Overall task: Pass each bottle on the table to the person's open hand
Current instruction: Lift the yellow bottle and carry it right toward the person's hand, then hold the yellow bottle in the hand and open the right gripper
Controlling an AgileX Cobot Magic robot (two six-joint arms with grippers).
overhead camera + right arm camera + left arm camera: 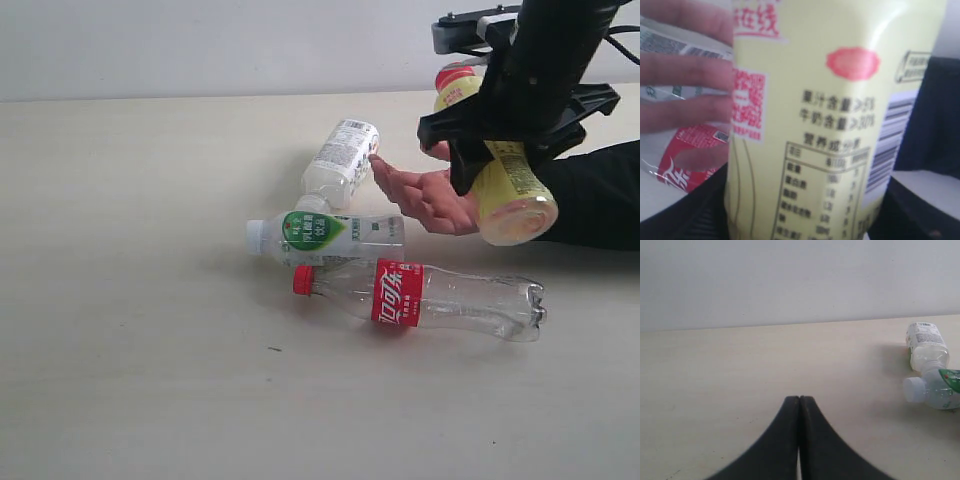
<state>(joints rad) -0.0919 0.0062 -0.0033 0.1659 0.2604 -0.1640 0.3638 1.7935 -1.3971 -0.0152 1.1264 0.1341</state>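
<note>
Tabletop (pixel 150 400): R pincer (pixel 505 150) grips yellow bottle (pixel 515 200), maybe touching hand (pixel 430 200), Coke bottle (pixel 440 295) nearby; L pincer (pixel 799 400) clenched.

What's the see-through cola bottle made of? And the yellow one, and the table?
The cola bottle looks like thin clear plastic, glossy: you see right through it, and its base is molded into bumps. The yellow bottle is probably plastic too, opaque, with a shiny printed wrap. The table is pale and matte with faint grain, maybe wood or laminate; I can't tell which.

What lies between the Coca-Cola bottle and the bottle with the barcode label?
The green-labelled bottle, lying on its side; the exterior view shows it.
</note>
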